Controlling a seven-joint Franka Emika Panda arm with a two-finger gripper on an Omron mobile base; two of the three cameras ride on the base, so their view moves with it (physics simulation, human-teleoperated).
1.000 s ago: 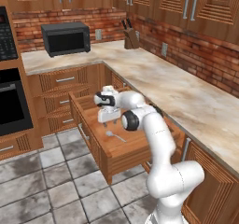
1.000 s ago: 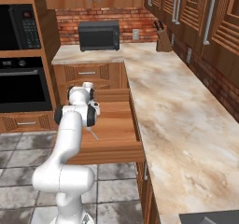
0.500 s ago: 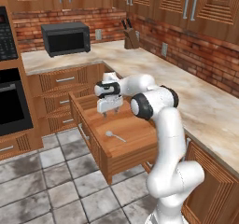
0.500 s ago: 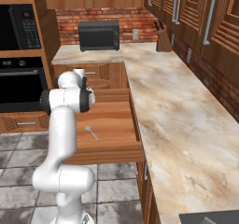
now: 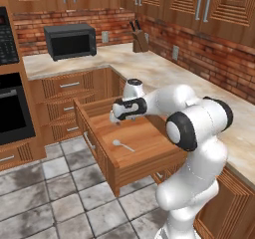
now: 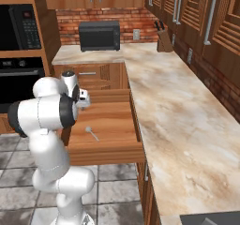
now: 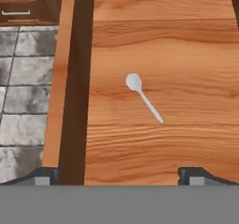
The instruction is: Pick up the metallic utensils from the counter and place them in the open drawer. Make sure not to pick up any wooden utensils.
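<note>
I had the empty two-finger gripper (image 5: 117, 117) spread wide above the wide brown wooden open drawer (image 5: 149, 159), small silver round-bowled spoon (image 7: 143, 96) lying inside it; judged next: fetch another metallic utensil.

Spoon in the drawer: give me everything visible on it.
The spoon is small, slender and silver-grey, metallic by its look, with a round bowl and a thin straight handle tapering to a point. It lies flat on the plain wooden floor of the open drawer, roughly mid-floor and skewed to the drawer's sides. Only the drawer floor touches it; it sits clear of the walls. The hand is above it, open and apart from it.
</note>
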